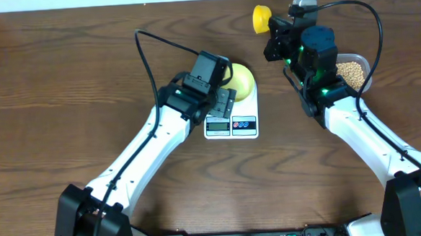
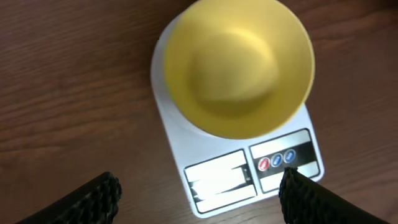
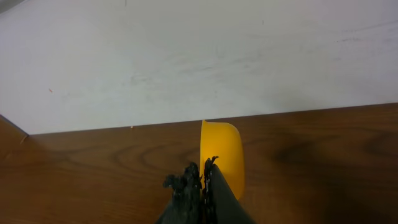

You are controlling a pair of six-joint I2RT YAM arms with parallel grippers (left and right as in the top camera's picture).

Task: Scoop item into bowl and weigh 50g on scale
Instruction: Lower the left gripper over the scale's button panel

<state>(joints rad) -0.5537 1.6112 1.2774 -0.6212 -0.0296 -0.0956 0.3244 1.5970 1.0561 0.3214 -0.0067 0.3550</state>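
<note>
Beige-tan round beans [image 1: 352,71] lie in a clear plastic container [image 1: 363,58] on the right of the dark wood-grain table [image 1: 64,82], apart from the pale yellow round bowl [image 2: 236,68], which sits on the white digital scale [image 2: 214,182]. The left gripper [image 2: 199,202] hovers over the scale with its fingers spread. The right gripper [image 3: 204,174] is pinched on a bright yellow plastic scoop [image 3: 225,155] near the table's far edge, in front of a plain white wall [image 3: 186,56].

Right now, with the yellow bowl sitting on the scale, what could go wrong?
The open left fingers hang over the scale, near the bowl; a nudge could shift the bowl or press the scale. The beans sit off to the side, so the scoop in the right fingers must carry them across; some might spill and roll.
</note>
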